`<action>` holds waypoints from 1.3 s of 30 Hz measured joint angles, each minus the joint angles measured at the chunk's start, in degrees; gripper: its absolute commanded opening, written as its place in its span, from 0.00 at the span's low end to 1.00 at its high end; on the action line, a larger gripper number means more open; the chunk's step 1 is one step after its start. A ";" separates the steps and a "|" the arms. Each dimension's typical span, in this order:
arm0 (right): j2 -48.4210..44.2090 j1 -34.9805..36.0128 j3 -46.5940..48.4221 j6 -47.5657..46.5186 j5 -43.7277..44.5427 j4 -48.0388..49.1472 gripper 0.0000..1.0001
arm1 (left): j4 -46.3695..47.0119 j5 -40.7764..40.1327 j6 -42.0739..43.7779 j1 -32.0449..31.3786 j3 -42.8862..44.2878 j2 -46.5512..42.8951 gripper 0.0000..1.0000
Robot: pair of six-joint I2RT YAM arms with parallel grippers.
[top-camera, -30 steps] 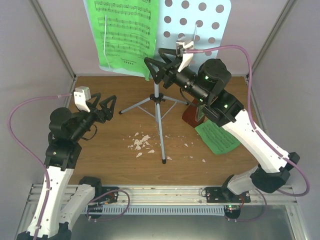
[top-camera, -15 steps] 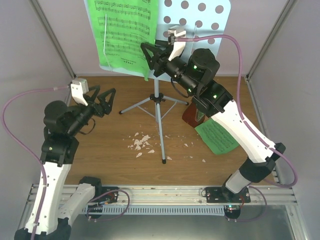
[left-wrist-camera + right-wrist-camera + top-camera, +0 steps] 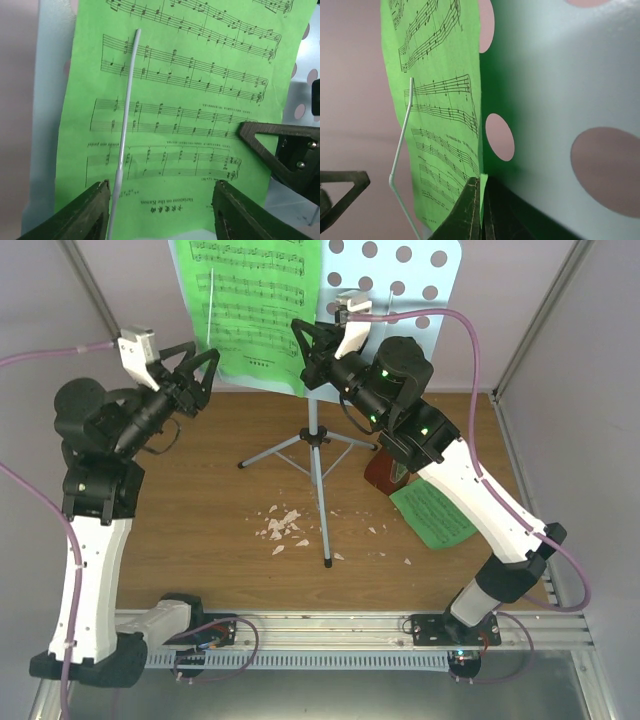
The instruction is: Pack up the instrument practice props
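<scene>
Music stand (image 3: 420, 280) is standing at the rear of the table (image 3: 220, 530), carrying green sheet music (image 3: 250, 310) on its left half. Right gripper (image 3: 479, 187) is clamping the sheet's right edge; left gripper (image 3: 161, 186) is facing its lower part, jaws wide apart.

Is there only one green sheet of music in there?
No, one green sheet hangs on the stand, and a second sheet lies on the table beside the metronome.

You see the wooden table (image 3: 200, 530) carrying the stand's grey tripod legs (image 3: 318, 465) in the middle, white crumbs (image 3: 282, 525) scattered around the front leg, and at right a green sheet (image 3: 435, 515) lying flat just beside the brown metronome (image 3: 380, 472).
</scene>
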 measured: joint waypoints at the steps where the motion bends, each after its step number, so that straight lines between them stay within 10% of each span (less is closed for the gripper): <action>1: 0.00 0.00 0.00 0.00 0.00 0.00 0.00 | 0.24 0.57 0.04 0.07 1.05 1.03 0.55; 16: 0.00 0.00 0.00 0.00 -0.07 0.09 0.01 | 0.17 5.40 -0.11 3.85 6.23 7.80 0.29; 34: 0.00 0.00 -0.11 0.02 -0.15 0.28 0.01 | 0.98 10.71 -0.68 3.96 13.73 14.53 0.37; 39: -0.02 0.00 -0.13 0.02 -0.15 0.31 0.00 | 0.92 10.97 -1.31 3.96 13.94 15.80 0.18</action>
